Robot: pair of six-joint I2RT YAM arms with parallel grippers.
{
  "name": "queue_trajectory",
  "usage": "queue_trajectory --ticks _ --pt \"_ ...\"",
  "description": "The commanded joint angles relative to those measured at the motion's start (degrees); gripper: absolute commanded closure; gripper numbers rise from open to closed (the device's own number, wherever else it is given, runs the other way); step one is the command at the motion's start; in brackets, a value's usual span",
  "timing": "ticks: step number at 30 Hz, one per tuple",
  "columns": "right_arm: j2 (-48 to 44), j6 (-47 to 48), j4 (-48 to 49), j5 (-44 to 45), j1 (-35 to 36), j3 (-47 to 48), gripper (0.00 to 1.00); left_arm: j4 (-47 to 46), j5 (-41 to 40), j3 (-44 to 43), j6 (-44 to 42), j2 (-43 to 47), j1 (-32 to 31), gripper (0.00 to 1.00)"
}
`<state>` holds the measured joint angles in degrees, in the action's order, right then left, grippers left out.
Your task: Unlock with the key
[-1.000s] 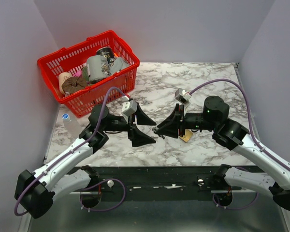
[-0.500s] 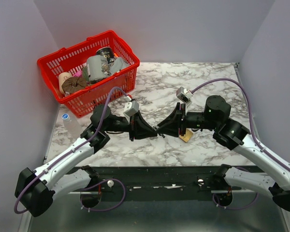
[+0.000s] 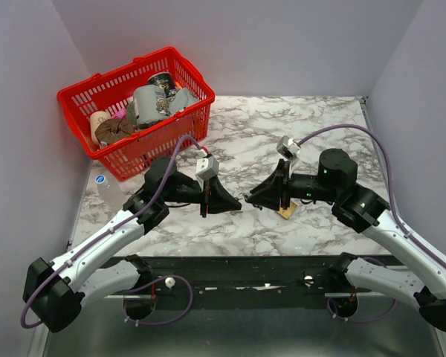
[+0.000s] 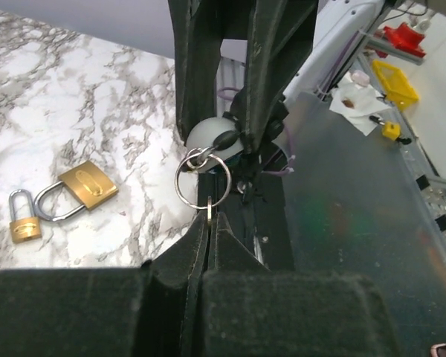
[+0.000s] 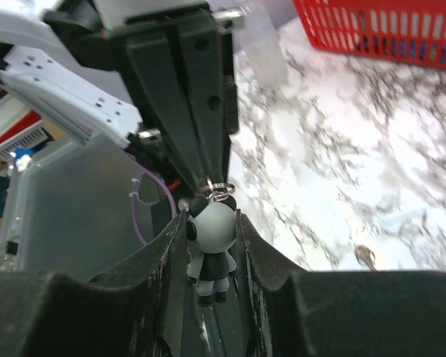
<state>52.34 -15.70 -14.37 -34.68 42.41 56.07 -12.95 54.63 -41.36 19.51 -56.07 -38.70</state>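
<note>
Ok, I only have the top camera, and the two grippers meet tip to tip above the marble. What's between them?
Observer: The right gripper is clamped on a small panda keychain figure.
Operator: And the left one?
Observer: The left gripper is shut on a thin metal piece hanging from the panda's split ring, apparently the key.
Operator: I see only a brass speck under the right arm. Locks?
Observer: A larger padlock and a smaller padlock, both brass, lie side by side on the marble table; their shackles look closed.
</note>
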Motion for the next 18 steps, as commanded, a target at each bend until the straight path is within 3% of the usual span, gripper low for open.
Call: queue_trajectory --ticks 1,5,8,13,18 --pt "2.0 7.3 -12.7 8.5 -0.4 2.8 0.78 15.1 -1.8 -2.6 -9.7 -0.3 -0.9 1.0" --pt "4.8 10.4 -15.0 7.6 -0.4 3.1 0.45 19.4 -0.4 -3.7 -11.7 -2.5 -2.8 1.0" --pt "4.7 11.2 -12.6 6.7 0.3 2.3 0.36 23.0 1.3 -5.2 -13.9 -5.4 -3.8 1.0" --pt "4.4 10.8 -7.6 2.0 1.4 0.4 0.39 26.0 2.1 -6.2 -15.6 -7.7 -4.8 1.0" --pt "7.4 10.0 -7.3 -3.3 1.5 -0.3 0.53 25.8 1.9 -6.1 -15.7 -7.8 -4.8 1.0"
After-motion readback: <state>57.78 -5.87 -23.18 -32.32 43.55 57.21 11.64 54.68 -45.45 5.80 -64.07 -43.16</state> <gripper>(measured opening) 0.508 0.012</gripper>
